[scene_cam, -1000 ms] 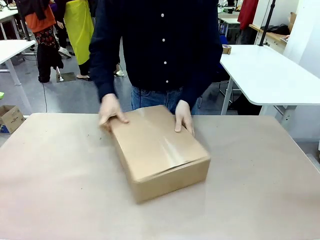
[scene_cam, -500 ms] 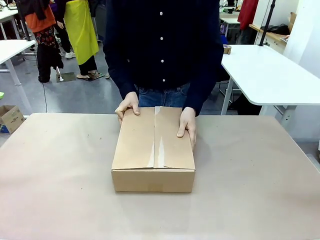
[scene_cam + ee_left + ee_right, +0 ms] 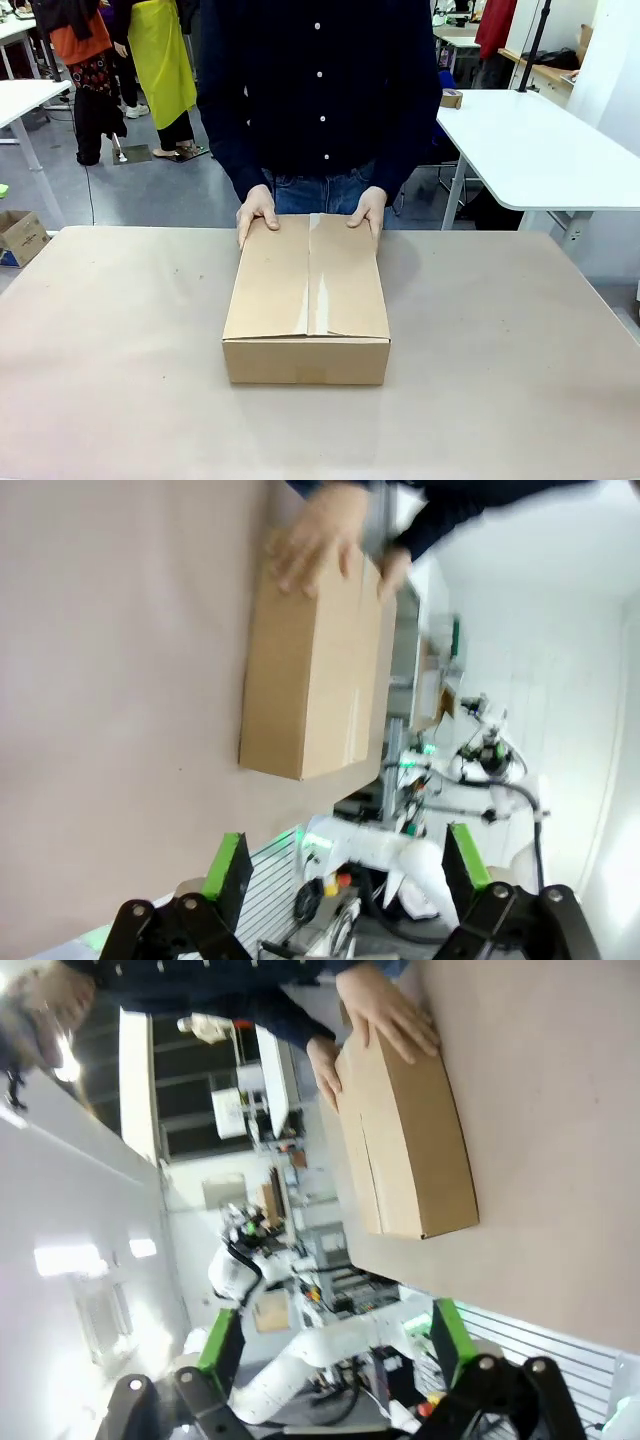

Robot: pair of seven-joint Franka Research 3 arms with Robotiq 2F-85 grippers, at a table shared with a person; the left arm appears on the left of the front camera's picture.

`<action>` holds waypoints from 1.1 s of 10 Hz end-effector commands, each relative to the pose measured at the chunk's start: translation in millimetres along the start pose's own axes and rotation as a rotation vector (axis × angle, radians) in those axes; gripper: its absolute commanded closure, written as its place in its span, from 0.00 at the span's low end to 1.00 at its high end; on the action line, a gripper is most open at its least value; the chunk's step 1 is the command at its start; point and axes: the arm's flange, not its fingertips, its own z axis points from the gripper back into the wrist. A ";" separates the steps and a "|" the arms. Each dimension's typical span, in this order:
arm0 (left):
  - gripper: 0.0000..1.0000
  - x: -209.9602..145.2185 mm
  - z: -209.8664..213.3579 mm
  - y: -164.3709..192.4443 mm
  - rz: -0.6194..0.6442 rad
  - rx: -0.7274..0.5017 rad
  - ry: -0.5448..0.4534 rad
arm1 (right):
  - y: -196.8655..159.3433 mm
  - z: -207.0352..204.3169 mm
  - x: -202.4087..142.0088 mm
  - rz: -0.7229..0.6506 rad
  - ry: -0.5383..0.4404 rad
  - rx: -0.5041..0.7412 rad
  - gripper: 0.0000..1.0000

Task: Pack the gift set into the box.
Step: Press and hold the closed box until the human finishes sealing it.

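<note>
The box (image 3: 306,300) lies shut on the desk (image 3: 120,350), a person's fingers (image 3: 262,208) on its far corners. The robot's left hand (image 3: 345,870) and right hand (image 3: 335,1345) gape empty, well short of the box. Reaching in now risks striking those fingers, and the shut flaps would block packing.

Box (image 3: 306,290) flaps shut, so contents hidden. Person (image 3: 320,90) cut off above chest by top edge, front view. Hand (image 3: 318,535) on box blurred in left wrist view. Floor carton (image 3: 18,236) part cut by pic's left edge, details too small to tell.
</note>
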 end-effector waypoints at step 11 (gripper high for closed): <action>0.00 26.4 -238.3 -34.4 -1.232 -0.263 -0.034 | 47.2 -327.6 34.1 1.712 0.430 0.202 0.00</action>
